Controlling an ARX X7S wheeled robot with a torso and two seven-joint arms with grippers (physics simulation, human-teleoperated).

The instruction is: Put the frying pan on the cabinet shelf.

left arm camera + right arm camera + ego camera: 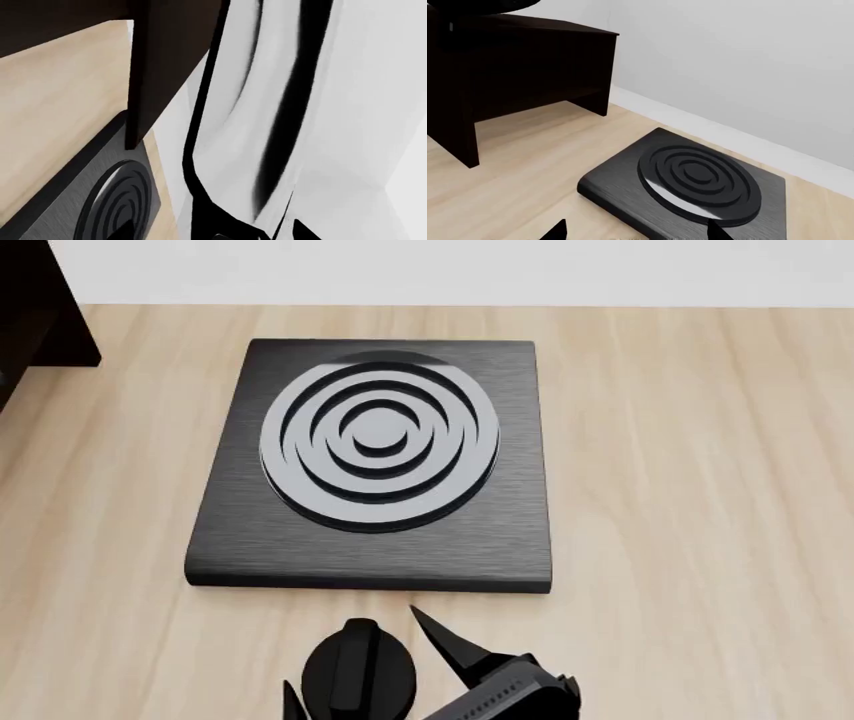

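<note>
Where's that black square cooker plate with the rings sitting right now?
In the head view the hob lies flat on the wooden table, centre-left, just beyond the right gripper; the dark cabinet stands off to its far left.

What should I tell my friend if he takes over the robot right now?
Right claw: open, empty, near the hob's front edge.
Left claw: only its tips show in its wrist view, so its grip cannot be told.
Frying pan: probably the shiny grey shape filling the left wrist view, close beside the cabinet shelf.
Done: no pan sits on the hob.
Left: confirm the pan rests on the shelf, then release.
</note>
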